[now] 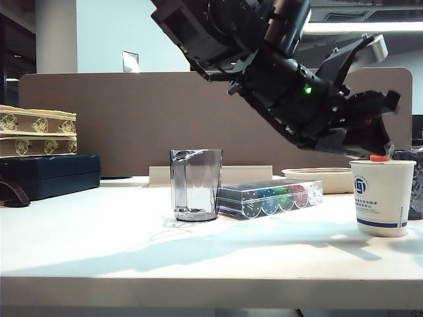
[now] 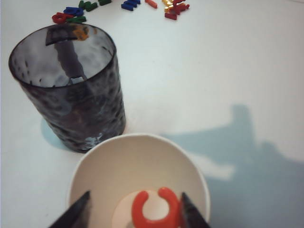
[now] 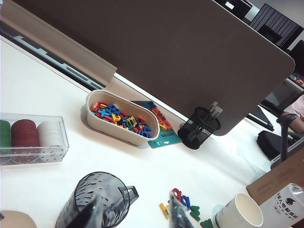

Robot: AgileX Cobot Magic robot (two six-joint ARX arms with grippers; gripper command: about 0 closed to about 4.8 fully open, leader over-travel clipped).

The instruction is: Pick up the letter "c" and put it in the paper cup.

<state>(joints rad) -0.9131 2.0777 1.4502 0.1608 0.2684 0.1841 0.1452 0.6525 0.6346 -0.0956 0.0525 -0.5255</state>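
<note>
Your left gripper hangs straight over the mouth of the paper cup, its two dark fingertips spread apart with the letter "c" between them. From the left wrist view you cannot tell whether the pads touch the letter or whether it is lying on the cup's floor; its gap points away from the camera. In the exterior view the left gripper sits just above the rim of the paper cup at the right of the table, with a sliver of the letter "c" showing at rim level.

Just beside the paper cup stands a dark glass, and past it loose letters lie scattered on the table.

Your right gripper is held up off the table, fingers part open and empty, looking over a tray of letters, a clear box of chips, a mesh pen pot and another cup.

In the exterior view a clear grey cup stands mid-table, near the chip box.
</note>
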